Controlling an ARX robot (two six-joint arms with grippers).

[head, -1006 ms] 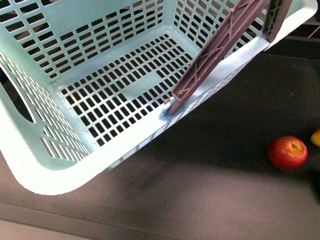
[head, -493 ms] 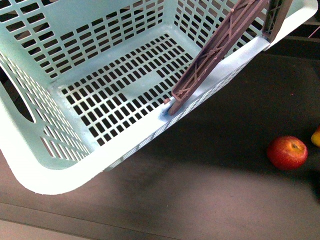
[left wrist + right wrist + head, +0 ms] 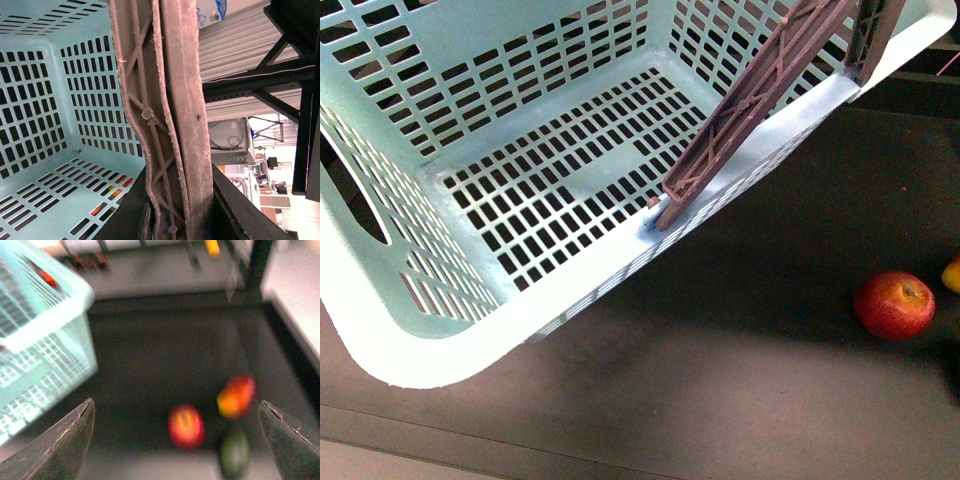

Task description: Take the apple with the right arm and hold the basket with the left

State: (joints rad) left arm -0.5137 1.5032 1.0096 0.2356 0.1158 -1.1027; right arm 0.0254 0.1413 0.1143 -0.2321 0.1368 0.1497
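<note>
The table (image 3: 740,350) is a dark, matte surface filling the lower right of the front view. At the right of the frame the apple (image 3: 894,305) sits on it, stem dimple up, and just beside it is a yellow-orange fruit (image 3: 952,274), cut off by the right edge. The blurred right wrist view adds a dark green thing (image 3: 235,455) near both. The basket (image 3: 440,340) fills the upper left of the front view, but whether it touches the table cannot be told.

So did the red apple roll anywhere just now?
No. The apple lies just as near the yellow fruit and just as far from the basket as before.
</note>
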